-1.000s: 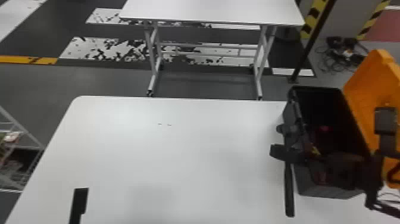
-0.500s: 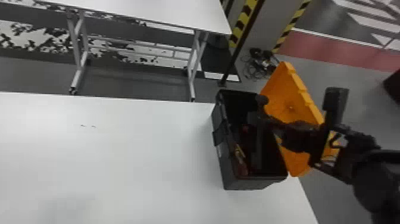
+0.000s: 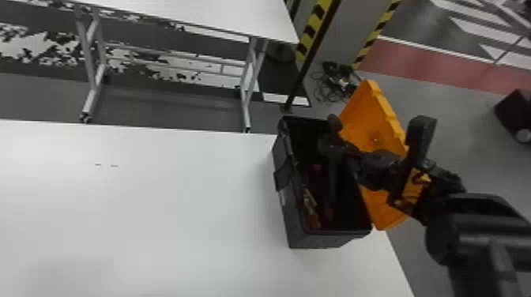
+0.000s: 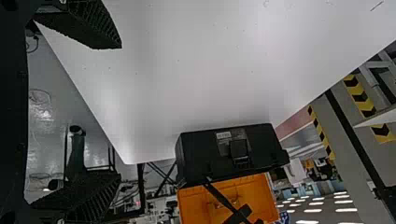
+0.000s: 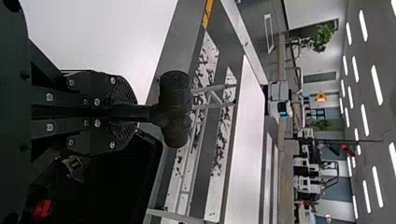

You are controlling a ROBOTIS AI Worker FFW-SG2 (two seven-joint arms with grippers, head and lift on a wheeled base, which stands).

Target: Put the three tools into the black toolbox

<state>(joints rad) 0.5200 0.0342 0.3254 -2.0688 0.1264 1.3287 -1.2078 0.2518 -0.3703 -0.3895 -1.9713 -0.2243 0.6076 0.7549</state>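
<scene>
- The right tool (image 5: 125, 113) is clamped on a black mallet (image 5: 173, 95), head up and handle down, an angle apparently chosen for lowering it into the black toolbox (image 3: 295, 221).
- Inside lie a yellow-and-red item (image 3: 311, 207) and a red piece (image 3: 316, 169).
- The left tool (image 4: 117, 112) waits over the surface (image 4: 196, 88), fingers apart.

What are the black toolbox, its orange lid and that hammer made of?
The black toolbox looks like hard plastic: dull, with moulded-looking walls. Its orange lid seems plastic too, bright and stiff, with ridges along its edge. The hammer has a smooth, dull black head, maybe rubber, but it might be painted metal.
</scene>
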